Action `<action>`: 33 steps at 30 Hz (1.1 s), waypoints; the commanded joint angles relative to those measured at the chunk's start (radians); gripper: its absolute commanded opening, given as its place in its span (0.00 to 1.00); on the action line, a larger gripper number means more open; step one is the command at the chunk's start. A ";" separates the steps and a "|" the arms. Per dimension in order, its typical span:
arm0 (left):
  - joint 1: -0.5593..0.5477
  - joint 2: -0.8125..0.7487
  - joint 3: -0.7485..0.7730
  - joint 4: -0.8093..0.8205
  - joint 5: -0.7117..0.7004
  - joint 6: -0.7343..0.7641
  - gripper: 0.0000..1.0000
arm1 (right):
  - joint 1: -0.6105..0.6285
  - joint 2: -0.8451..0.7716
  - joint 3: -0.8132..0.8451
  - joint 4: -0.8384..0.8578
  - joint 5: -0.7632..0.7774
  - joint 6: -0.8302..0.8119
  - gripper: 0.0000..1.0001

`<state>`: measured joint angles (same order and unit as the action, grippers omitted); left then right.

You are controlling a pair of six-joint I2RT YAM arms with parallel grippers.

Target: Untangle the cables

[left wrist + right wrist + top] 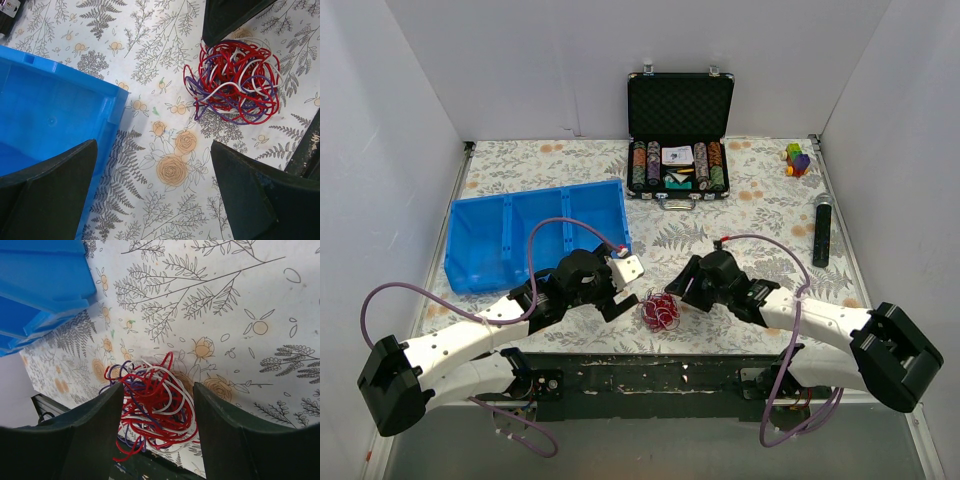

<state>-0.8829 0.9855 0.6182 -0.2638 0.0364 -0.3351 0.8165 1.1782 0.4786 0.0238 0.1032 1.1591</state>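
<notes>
Dark fingers point(75, 440) of the right gripper point(157, 387) fill the bottom of its wrist view, spread wide, with the cables point(155, 405) bunched between them. Red, white and purple wires are wound into one loose ball. Whether either pad actually touches a wire is hard to tell, but the jaws are plainly not closed on anything. From above, the cables point(659, 310) lie on the floral table point(760, 210) close to its near edge, roughly midway between the two arms. The right gripper point(685, 290) is at their 2 o'clock and the left gripper point(620, 300) at their 9 o'clock. In the left wrist view the left gripper point(153, 145) is also wide open and holds nothing, with bare tablecloth between its fingers point(50, 190). There the cables point(235, 82) sit apart from it at about 1 o'clock, with one dark finger of the other arm just above them. A blue bin point(535, 235) with compartments lies at 10 o'clock from the tangle. An open black case point(680, 140) of chips stands at 12 o'clock by the far wall, a black stick-shaped object point(822, 230) lies at 2 o'clock, and small coloured blocks point(797, 158) sit in the far right corner.
</notes>
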 commanded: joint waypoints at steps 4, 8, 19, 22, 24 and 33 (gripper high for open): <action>0.004 -0.022 0.028 0.021 -0.016 0.015 0.98 | 0.009 0.024 0.040 0.077 0.023 0.050 0.65; 0.005 -0.015 0.035 0.021 -0.015 0.016 0.98 | 0.010 0.063 0.072 0.100 0.033 0.054 0.64; 0.012 -0.005 0.035 0.028 -0.010 0.010 0.98 | 0.018 0.161 0.138 0.163 0.023 0.076 0.59; 0.012 -0.010 0.031 0.029 -0.010 0.010 0.98 | 0.027 0.169 0.147 0.160 0.018 0.074 0.50; 0.012 -0.013 0.028 0.029 -0.013 0.011 0.98 | 0.030 0.169 0.144 0.160 0.015 0.074 0.39; 0.001 0.001 -0.003 0.050 -0.007 -0.050 0.98 | 0.042 0.129 0.170 0.134 0.032 0.045 0.01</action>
<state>-0.8783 0.9886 0.6235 -0.2520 0.0334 -0.3420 0.8532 1.3415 0.5915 0.1463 0.1207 1.2228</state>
